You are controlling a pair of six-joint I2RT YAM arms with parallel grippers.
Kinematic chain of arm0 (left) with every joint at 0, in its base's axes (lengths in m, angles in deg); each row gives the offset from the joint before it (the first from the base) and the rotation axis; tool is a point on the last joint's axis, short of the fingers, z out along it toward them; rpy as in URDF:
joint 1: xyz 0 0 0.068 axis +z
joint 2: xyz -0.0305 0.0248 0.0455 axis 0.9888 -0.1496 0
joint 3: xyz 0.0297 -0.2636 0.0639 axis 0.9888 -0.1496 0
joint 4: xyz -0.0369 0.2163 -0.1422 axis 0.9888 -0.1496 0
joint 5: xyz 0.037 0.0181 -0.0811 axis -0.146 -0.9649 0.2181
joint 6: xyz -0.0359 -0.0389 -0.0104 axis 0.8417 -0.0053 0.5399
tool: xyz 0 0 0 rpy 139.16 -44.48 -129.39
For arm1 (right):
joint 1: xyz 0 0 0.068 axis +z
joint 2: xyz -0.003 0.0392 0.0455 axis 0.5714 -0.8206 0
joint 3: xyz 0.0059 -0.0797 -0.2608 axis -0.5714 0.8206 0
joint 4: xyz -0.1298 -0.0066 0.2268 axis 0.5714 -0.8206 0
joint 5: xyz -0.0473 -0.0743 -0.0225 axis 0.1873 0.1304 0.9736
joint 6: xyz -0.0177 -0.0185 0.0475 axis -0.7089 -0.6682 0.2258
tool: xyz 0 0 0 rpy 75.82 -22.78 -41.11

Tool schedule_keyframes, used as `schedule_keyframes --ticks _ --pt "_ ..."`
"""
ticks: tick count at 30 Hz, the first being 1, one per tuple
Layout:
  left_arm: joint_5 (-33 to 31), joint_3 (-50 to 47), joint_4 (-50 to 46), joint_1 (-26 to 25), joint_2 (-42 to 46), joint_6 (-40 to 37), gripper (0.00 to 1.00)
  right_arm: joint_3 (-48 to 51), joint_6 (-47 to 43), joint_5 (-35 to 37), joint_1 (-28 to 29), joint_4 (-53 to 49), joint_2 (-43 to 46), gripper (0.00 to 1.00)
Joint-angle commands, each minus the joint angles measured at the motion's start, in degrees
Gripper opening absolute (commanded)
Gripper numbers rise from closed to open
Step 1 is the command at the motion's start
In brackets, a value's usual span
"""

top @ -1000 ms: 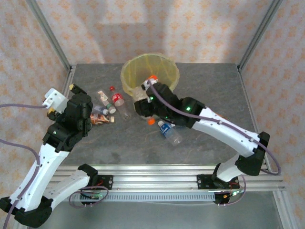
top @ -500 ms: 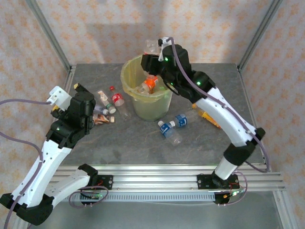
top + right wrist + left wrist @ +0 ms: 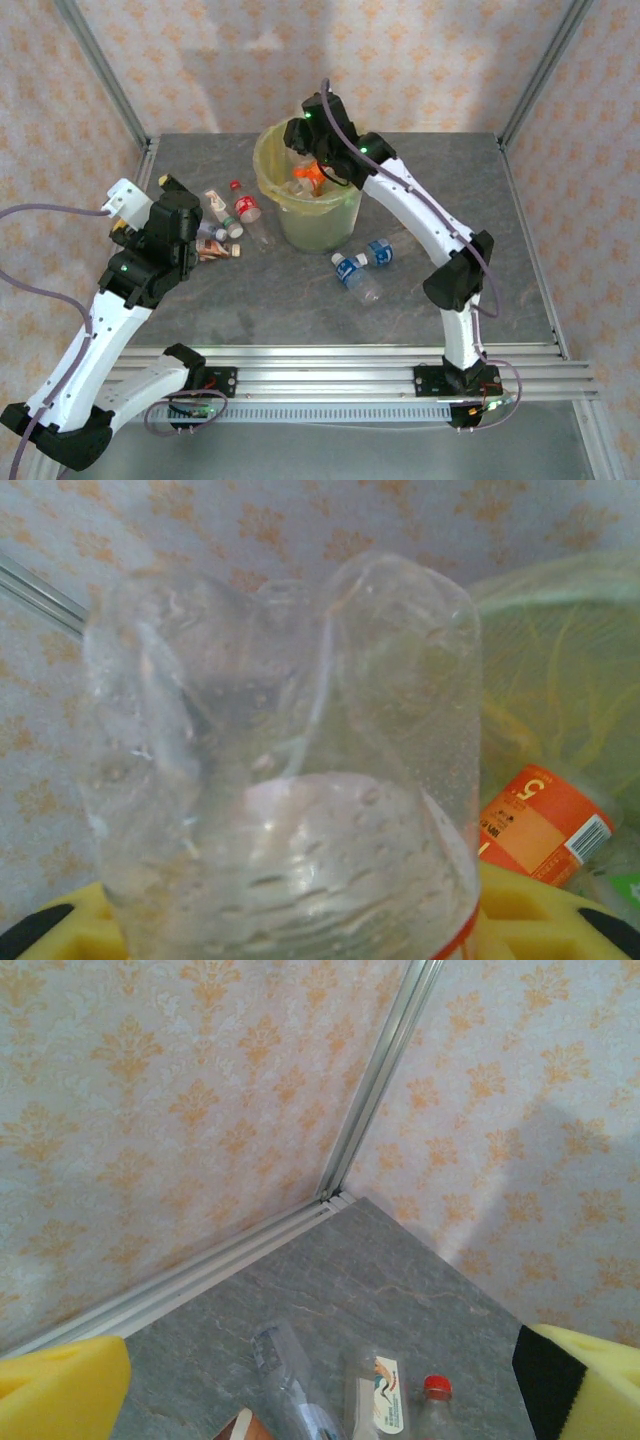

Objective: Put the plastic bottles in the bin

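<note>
Two blue bottles (image 3: 350, 270) (image 3: 378, 252) lie touching, nearest the near edge of the table (image 3: 450, 170), about mid-width and just in front of the bin (image 3: 320, 228); not yet collected. Several more bottles (image 3: 218, 208) lie in a loose group toward the left edge, a red-capped one (image 3: 245, 207) among them; the exact count cannot be told where they overlap. Left gripper (image 3: 320, 1385): poised above that group, jaws spread wide, nothing between the yellow pads (image 3: 60, 1390). Bin: upright, toward the far edge near mid-width, yellow bag (image 3: 560, 660) lining it, with an orange bottle (image 3: 540, 825) already inside. Right gripper (image 3: 304, 150): reached over the far side of the bin's mouth, clamped on a crushed clear bottle (image 3: 280, 770) that stands up between its fingers, above the bin's inside. Step in hand, by judgement: dropping this clear bottle. To do it well, the bottle should sit inside the rim, toward the middle of the mouth and not over the wall, before the jaws part. The jaws should open fully, since a crumpled body may cling to one pad. Low release is better, lest the light bottle bounce off the orange one and out. Withdrawal should go straight up, clear of the bag, which could snag and tip the bin.
</note>
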Motion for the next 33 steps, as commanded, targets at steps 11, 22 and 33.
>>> schedule_keyframes --ticks 11,22,33 --pt "0.1 0.2 0.1 0.9 -0.9 -0.8 1.00 0.5 12.6 -1.4 -1.1 2.0 -4.7 0.59" --pt "2.4 0.7 0.3 1.1 -2.8 -1.5 1.00 1.5 16.0 -5.3 -2.3 2.9 -6.2 0.76" --pt "3.1 1.1 0.0 1.2 -4.0 -2.0 1.00 2.5 10.5 -3.0 -2.3 1.3 -2.4 0.73"
